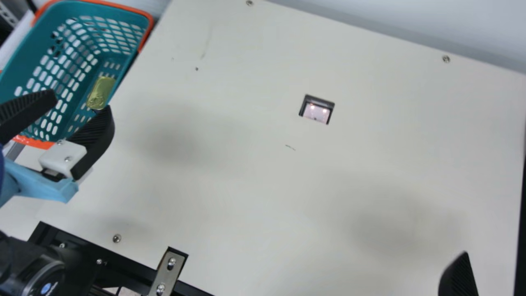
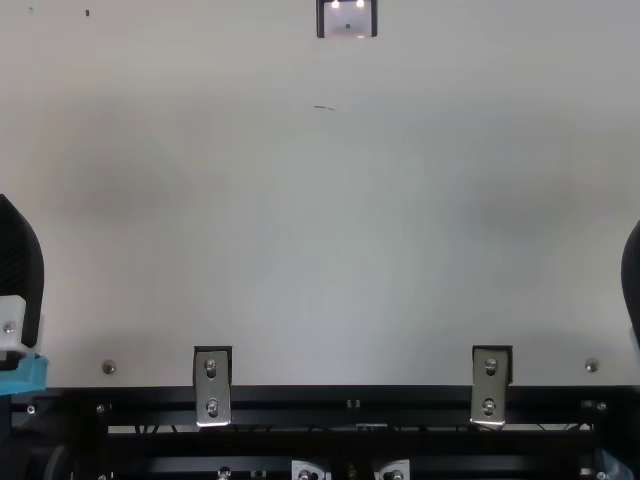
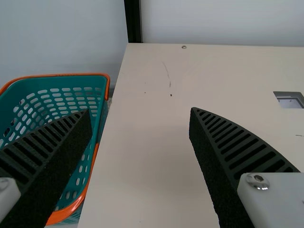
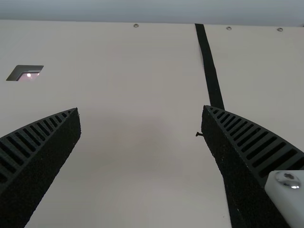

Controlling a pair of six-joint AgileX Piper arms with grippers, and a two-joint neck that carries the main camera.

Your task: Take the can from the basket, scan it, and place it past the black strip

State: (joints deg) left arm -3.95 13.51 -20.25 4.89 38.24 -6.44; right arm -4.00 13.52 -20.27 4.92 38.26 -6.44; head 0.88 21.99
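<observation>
Far left, the basket [image 1: 45, 33], and down inside it the can [image 1: 100, 92], which looks to be on its side, close to the wall facing the worktop [image 1: 246, 185]. My left hand [image 1: 81, 102] is spread with nothing between the fingers, and the left wrist view has one finger lined up with the basket, the other with the worktop. So I want it shifted over the opening before any descent, or that outer finger could catch the rim.

Next, turn the fingers to straddle the can's narrow width, then straight down; that close wall leaves little room, so I'd slip the outer finger in gently. Close softly, in case the can is thin and dents or rolls, and lift it clear of the rim before swinging across.

On to the scan window [image 1: 316, 110], where I'd show the code side. Further right, my right hand [image 4: 140, 109] is spread and holding nothing, near the black strip [image 4: 208, 61]; handing over after the scan might suit, since the can must finish beyond that strip.
</observation>
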